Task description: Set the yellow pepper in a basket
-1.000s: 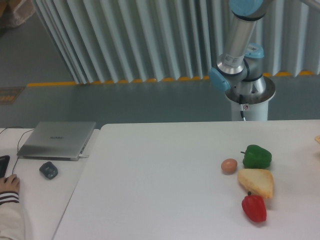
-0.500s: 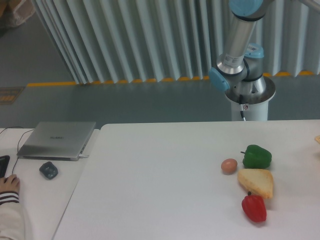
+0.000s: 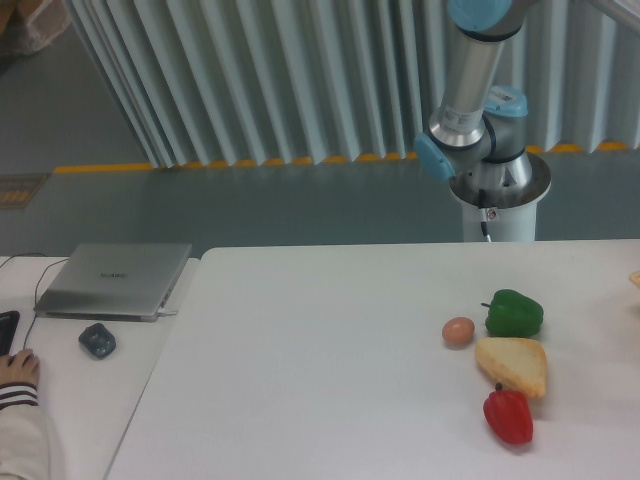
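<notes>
I can find no yellow pepper anywhere in my camera view, so I cannot give its heading or long axis, nor its place relative to the jaws. No basket shows either. The arm (image 3: pixel 468 95) stands on its pedestal (image 3: pixel 498 205) behind the far edge of the table (image 3: pixel 320 370), its lower link rising almost straight up and out past the top of the frame. The jaws are out of view, so I cannot tell how they stand. On the right side of the table lie a green pepper (image 3: pixel 514 313), a brown egg (image 3: pixel 458 331) just left of it, a pale yellow-tan wedge (image 3: pixel 512 365) below, and a red pepper (image 3: pixel 508 416) nearest me. A closed laptop (image 3: pixel 115 279) sits at far left.
</notes>
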Tool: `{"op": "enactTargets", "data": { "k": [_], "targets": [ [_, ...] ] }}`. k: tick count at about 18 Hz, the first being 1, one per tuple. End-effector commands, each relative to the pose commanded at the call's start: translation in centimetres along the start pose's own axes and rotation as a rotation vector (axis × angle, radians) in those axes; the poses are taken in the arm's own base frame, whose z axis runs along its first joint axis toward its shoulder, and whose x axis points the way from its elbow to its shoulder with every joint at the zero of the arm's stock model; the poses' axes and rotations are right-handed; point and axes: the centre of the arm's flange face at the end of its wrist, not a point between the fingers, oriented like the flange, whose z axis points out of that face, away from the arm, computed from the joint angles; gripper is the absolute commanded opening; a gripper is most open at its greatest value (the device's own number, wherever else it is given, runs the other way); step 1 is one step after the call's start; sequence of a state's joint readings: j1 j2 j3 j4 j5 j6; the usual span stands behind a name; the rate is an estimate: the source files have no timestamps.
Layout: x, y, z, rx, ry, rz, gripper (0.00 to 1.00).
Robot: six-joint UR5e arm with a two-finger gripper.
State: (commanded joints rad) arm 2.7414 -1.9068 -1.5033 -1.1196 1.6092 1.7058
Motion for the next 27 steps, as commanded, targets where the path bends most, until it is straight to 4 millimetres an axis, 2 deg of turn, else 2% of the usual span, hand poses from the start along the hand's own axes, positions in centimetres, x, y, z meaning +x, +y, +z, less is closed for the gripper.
{"op": "enactTargets", "data": {
  "k": [6,8,11,14,27],
  "targets": [
    [1.5,-5.5,-0.7,0.022,0.054,-0.014,1.00],
    [2.3,-8.1,-1.6,0.045,0.051,-0.033,1.00],
    [3.1,-9.6,-1.7,0.051,0.056,-0.040,1.00],
    [3.3,-10.1,-1.5,0.054,0.059,-0.066,1.00],
    [3.3,-10.1,-1.4,0.055,0.058,-0.066,1.00]
  ]
}}
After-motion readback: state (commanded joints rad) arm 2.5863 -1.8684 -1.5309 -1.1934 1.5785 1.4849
